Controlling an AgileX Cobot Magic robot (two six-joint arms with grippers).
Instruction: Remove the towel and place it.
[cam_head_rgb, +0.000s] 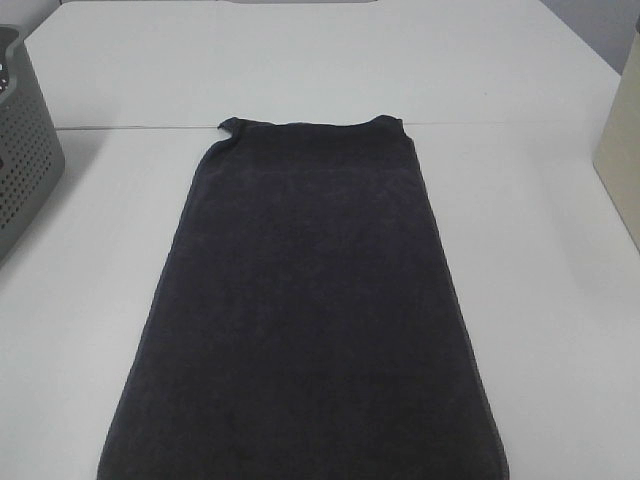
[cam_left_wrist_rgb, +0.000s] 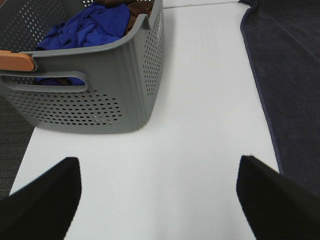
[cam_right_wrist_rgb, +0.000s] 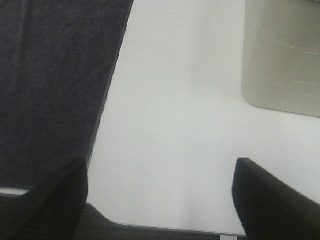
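Note:
The towel (cam_head_rgb: 305, 300) is a long, very dark navy-black cloth lying flat lengthwise down the middle of the white table (cam_head_rgb: 90, 300), its near end running past the bottom of the high view. Its edge shows in the left wrist view (cam_left_wrist_rgb: 287, 75) and in the right wrist view (cam_right_wrist_rgb: 50, 85). Neither gripper shows in the high view. My left gripper (cam_left_wrist_rgb: 160, 200) is open and empty over bare table between the basket and the towel. My right gripper (cam_right_wrist_rgb: 160, 200) is open and empty over bare table near the front edge, beside the towel.
A grey perforated basket (cam_head_rgb: 22, 150) stands at the left edge; the left wrist view (cam_left_wrist_rgb: 100, 90) shows blue and brown cloth in it. A beige bin (cam_head_rgb: 622, 150) stands at the right edge, also in the right wrist view (cam_right_wrist_rgb: 282, 55).

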